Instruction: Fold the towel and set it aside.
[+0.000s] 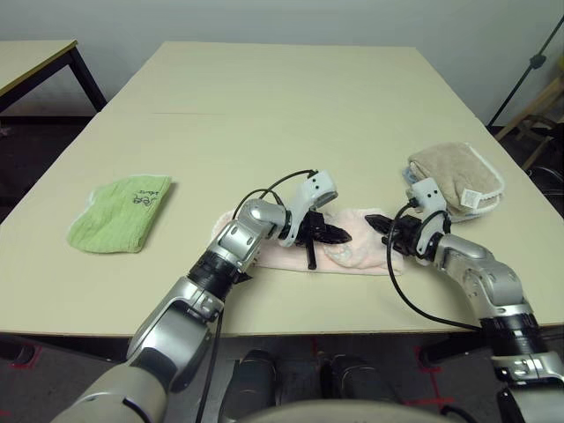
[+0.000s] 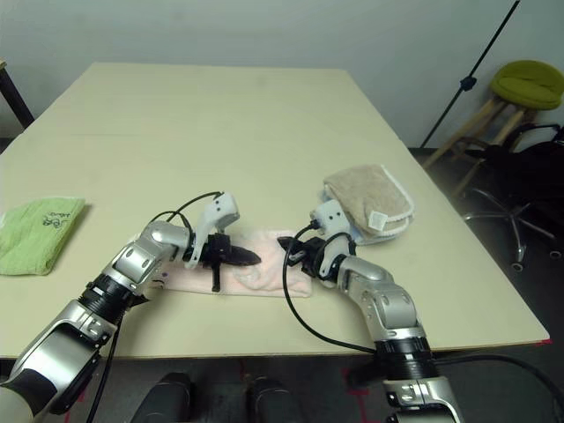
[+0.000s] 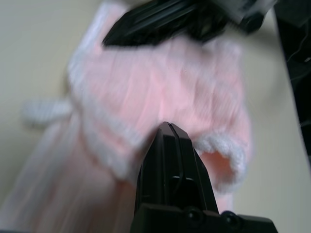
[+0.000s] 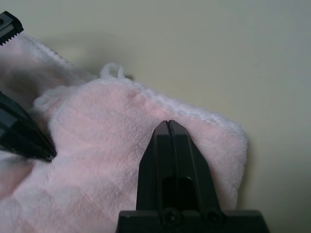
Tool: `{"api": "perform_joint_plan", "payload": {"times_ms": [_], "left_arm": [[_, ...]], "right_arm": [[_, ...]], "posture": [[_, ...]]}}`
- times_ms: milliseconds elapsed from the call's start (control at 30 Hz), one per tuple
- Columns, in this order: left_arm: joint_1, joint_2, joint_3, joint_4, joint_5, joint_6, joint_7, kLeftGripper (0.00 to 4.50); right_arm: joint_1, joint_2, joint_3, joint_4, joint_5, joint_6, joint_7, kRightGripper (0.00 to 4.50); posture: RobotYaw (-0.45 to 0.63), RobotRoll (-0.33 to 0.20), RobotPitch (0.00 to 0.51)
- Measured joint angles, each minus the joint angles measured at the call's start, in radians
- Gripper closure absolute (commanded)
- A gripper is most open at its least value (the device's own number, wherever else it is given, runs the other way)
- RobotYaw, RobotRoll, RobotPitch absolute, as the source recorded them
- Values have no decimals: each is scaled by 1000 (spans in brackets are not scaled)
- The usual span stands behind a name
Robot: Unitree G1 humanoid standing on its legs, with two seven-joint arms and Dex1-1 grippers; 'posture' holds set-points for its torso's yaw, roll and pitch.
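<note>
The towel [image 1: 352, 254] is pale pink with white edging and lies bunched in a low strip near the table's front edge, between my two arms. My left gripper [image 1: 341, 235] is shut, its black fingers lying over the towel's middle and pointing right. My right gripper [image 1: 374, 221] is shut too, pointing left at the towel's right end. The two tips are close together. In the right wrist view, the shut fingertips [image 4: 167, 127] hover over the pink pile [image 4: 107, 141], with a small white loop [image 4: 112, 70] at its edge. Nothing shows between either pair of fingers.
A lime-green cloth [image 1: 119, 213] lies at the left of the table [image 1: 282, 106]. A beige towel [image 1: 454, 176] with white trim sits folded at the right edge, just behind my right wrist. A stool [image 2: 527, 84] and a stand pole [image 2: 467, 84] are off to the right.
</note>
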State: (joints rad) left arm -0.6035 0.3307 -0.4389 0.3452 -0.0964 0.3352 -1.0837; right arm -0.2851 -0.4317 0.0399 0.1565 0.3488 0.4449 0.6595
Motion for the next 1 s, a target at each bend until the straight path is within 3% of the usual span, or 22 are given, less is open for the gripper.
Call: {"api": "perform_joint_plan", "payload": {"times_ms": [233, 367, 433, 567, 733, 800, 833, 867, 1000], "left_arm": [[49, 49, 29, -44, -2, -1, -15, 4500], [87, 53, 83, -119, -49, 88, 4, 4500], [113, 60, 149, -200, -105, 182, 32, 4128], [177, 85, 340, -426, -247, 413, 133, 2891], [228, -70, 711, -628, -534, 792, 377, 1147], [248, -62, 832, -692, -615, 905, 445, 478], [270, -45, 882, -724, -645, 959, 470, 131], [295, -33, 934, -757, -671, 1023, 494, 58], [373, -21, 1079, -848, -766, 1225, 571, 58]], "right_arm": [[-9, -1, 6, 20, -14, -26, 48, 4478], [-5, -14, 7, -24, 3, -7, 103, 4321], [-4, -37, 6, -82, 40, 32, 147, 3908], [-16, -91, -25, -191, 119, 95, 220, 2419], [-34, -148, -58, -230, 155, 89, 301, 595], [-34, -186, -65, -249, 170, 79, 352, 0], [-34, -212, -70, -253, 173, 71, 376, 0], [-33, -245, -77, -252, 173, 63, 402, 0], [-41, -324, -102, -223, 150, 2, 463, 0]], "posture": [[103, 0, 79], [108, 0, 79], [110, 0, 79], [128, 0, 80], [163, 0, 83], [172, 0, 84], [184, 0, 84], [192, 0, 84], [205, 0, 85]]}}
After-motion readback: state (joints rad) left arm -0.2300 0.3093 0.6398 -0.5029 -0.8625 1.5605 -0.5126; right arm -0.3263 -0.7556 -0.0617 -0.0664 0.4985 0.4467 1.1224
